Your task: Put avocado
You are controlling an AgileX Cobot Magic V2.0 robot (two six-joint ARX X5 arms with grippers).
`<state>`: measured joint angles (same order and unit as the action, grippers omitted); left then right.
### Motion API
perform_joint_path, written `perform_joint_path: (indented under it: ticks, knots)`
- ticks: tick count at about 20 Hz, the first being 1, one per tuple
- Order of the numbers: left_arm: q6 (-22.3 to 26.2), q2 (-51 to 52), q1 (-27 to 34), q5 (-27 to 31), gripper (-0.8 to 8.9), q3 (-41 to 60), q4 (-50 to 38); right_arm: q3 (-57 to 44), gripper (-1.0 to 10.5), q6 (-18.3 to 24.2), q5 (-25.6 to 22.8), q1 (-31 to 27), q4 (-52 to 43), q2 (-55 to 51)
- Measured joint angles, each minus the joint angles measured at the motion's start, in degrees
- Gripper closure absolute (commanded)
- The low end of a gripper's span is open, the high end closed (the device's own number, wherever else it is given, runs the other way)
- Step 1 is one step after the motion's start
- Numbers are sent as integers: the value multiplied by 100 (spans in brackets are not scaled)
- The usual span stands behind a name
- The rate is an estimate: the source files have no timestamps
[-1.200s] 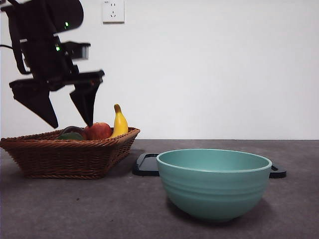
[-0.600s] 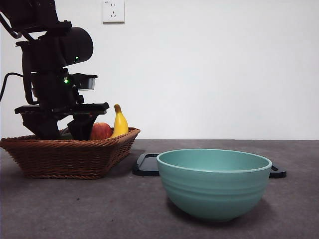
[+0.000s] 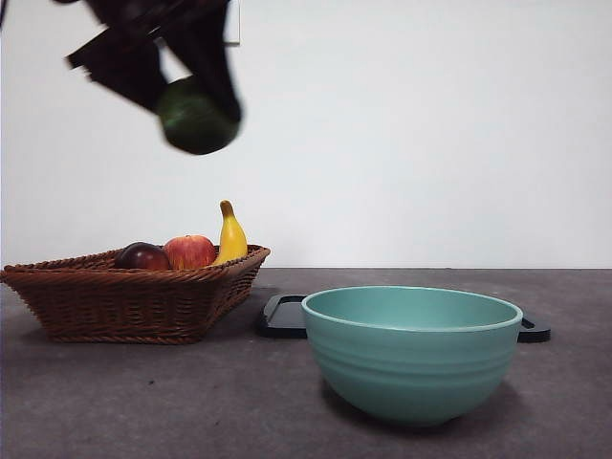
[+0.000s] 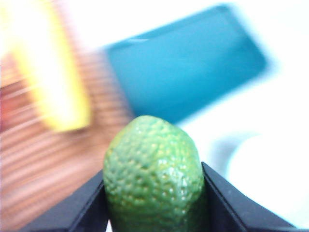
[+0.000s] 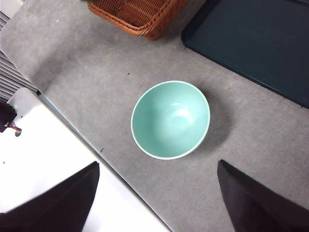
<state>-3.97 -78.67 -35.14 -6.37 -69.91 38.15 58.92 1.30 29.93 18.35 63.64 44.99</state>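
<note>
Avocado (image 3: 196, 117) lifted, left gripper (image 4: 153, 193) clamping, basket (image 3: 124, 304) below

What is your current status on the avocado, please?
Left gripper shut on avocado, high above the wicker basket. Right gripper open, waiting off to the side of the teal bowl. Nothing in the way.

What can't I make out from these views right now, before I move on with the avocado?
- Front view: the left tool holding the avocado is motion-blurred and cut off by the top edge.
- Left wrist view: everything behind the avocado is blurred and washed out.
- Front view: the bowl hides most of the black tray; its inside is below the rim.
- Right wrist view: the basket is cut off by the top edge, contents unseen.
</note>
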Motion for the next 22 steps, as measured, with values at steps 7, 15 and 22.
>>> perform_joint_path:
  ticks: [7,15,22]
  knots:
    - [7,-990,-1622,-111,661,0,-426,0,555,0,0,0,-2,0]
    - [103,-2131,-2103,-39,661,0,-1102,0,555,0,-4,0,-2,0]
    - [208,-2509,-2175,192,626,0,-1318,0,555,0,-4,0,-2,0]
